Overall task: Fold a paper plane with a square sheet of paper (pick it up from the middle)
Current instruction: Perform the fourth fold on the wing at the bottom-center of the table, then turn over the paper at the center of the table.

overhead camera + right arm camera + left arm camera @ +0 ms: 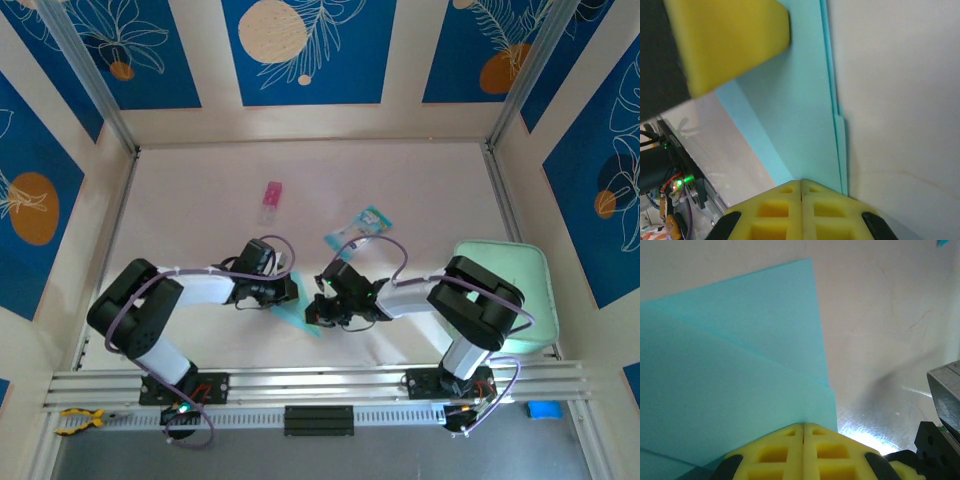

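The square sheet of paper (303,320), plain light blue, lies folded into overlapping layers on the table between my two grippers. In the left wrist view the paper (735,365) spreads flat ahead of my left gripper (803,425), whose yellow fingers are shut with their tips down on its near edge. My right gripper (801,181) is also shut, tips on the paper (795,105) beside its layered right edge. A left gripper finger (725,35) shows at the top left of the right wrist view. From above, the left gripper (287,291) and right gripper (318,308) sit close together over the paper.
A teal-and-clear packet (360,228) and a small pink item (270,201) lie farther back on the table. A mint-green bin (520,275) sits at the right edge. The aluminium rail (320,385) runs along the near edge, with a yellow-handled tool (80,420) at its left.
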